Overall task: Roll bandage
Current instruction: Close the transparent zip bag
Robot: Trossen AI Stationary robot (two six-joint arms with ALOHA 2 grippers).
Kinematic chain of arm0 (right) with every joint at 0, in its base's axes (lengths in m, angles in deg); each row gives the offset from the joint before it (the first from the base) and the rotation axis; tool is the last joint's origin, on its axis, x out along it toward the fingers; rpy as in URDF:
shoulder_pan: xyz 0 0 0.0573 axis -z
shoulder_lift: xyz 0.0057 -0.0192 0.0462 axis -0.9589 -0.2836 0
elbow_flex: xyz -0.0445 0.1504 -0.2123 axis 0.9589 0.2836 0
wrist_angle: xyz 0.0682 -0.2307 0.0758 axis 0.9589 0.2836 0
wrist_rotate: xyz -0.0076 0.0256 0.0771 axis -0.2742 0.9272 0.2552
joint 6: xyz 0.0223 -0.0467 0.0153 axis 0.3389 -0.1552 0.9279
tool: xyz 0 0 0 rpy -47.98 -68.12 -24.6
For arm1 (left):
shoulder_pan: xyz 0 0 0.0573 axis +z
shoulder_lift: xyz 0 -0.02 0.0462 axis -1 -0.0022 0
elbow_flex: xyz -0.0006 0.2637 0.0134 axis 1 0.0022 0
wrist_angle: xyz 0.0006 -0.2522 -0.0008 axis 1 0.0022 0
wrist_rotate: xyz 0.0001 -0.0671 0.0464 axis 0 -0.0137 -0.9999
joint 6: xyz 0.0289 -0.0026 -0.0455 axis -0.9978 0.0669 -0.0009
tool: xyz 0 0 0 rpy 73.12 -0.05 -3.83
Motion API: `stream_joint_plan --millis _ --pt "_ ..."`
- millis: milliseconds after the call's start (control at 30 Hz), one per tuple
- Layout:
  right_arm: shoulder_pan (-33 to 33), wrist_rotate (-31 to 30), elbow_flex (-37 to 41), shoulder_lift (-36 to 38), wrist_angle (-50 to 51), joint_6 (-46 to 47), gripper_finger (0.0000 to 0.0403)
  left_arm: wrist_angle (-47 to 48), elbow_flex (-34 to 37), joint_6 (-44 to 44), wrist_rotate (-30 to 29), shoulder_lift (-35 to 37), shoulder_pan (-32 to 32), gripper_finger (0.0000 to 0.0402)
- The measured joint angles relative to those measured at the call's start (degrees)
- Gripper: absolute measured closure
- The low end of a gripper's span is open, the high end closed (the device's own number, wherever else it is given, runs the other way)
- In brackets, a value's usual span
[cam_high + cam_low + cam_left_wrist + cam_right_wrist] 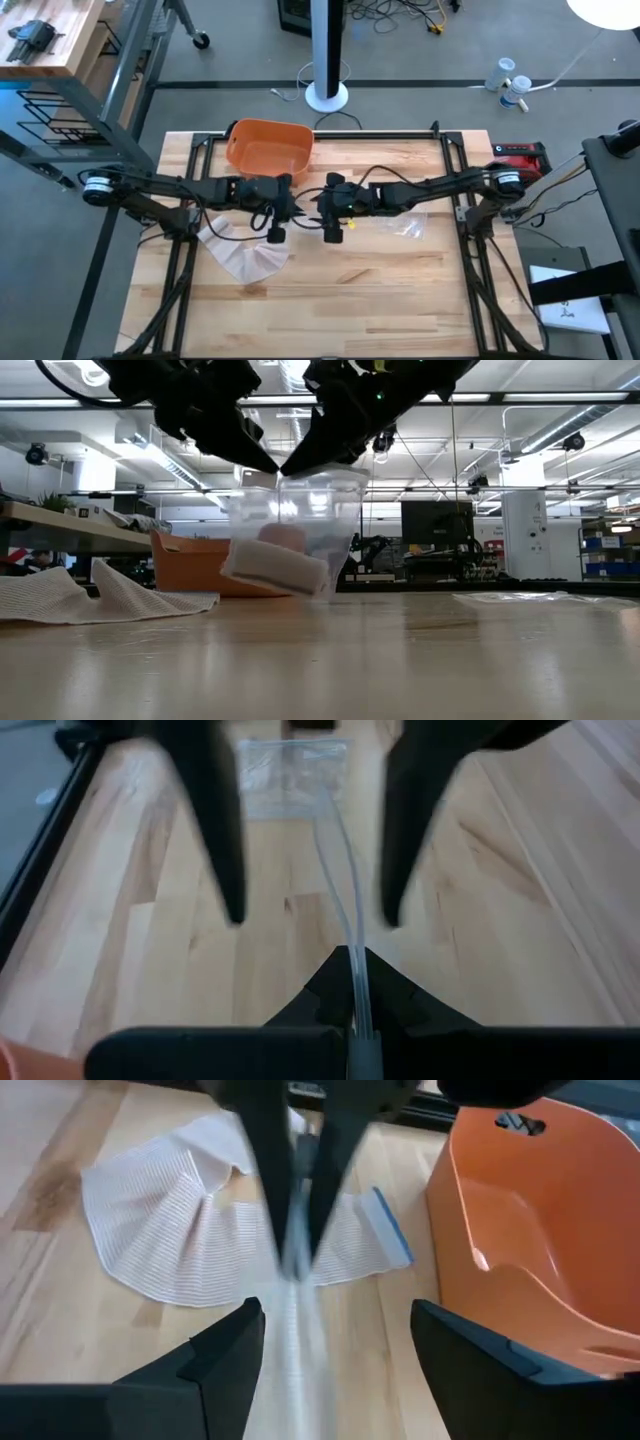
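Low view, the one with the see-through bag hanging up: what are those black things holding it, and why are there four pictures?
The black things are two robot arms with pinching fingers. One camera looks down from above, one sits at table height, and one rides on each wrist. The right gripper pinches the top of the clear bag, which has a rolled bandage inside. The left gripper is right beside it, its fingers open on either side of the bag. On the wooden table lie a white mesh cloth, an orange tub and another clear wrapper.
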Motion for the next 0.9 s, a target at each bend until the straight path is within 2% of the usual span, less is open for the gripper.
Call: stream_joint_plan --millis 100,233,367,467,600,667,900 --pt "0.4 0.9 -0.6 -0.9 -0.2 -0.7 0.0168 0.0 0.0 -3.8 -0.3 0.0 -1.5 0.0401" --pt "0.7 6.5 -0.8 -1.0 -0.1 -0.6 0.0195 -0.1 -0.3 -5.1 -2.7 0.0 -2.9 0.0401" --pt "0.6 7.6 -1.0 -1.0 0.3 0.0 0.0240 -0.2 -0.3 -4.8 -4.2 0.0 -2.8 0.0401" --pt "0.6 7.4 -1.0 -1.0 2.0 0.5 0.0289 -1.7 -0.4 -4.3 -4.2 0.0 -2.9 0.0395" --pt "0.6 7.4 -1.0 -0.9 3.3 2.3 0.0368 -1.8 -0.4 -2.2 -4.2 0.3 -2.9 0.0364" --pt "0.6 7.4 -1.0 -0.6 4.0 2.3 0.0393 -1.5 -0.4 -1.5 -4.2 0.9 -3.1 0.0342" --pt "0.5 7.4 -1.0 3.0 10.3 2.3 0.0397 6.0 -0.1 5.2 -4.8 8.1 -7.6 0.0271"
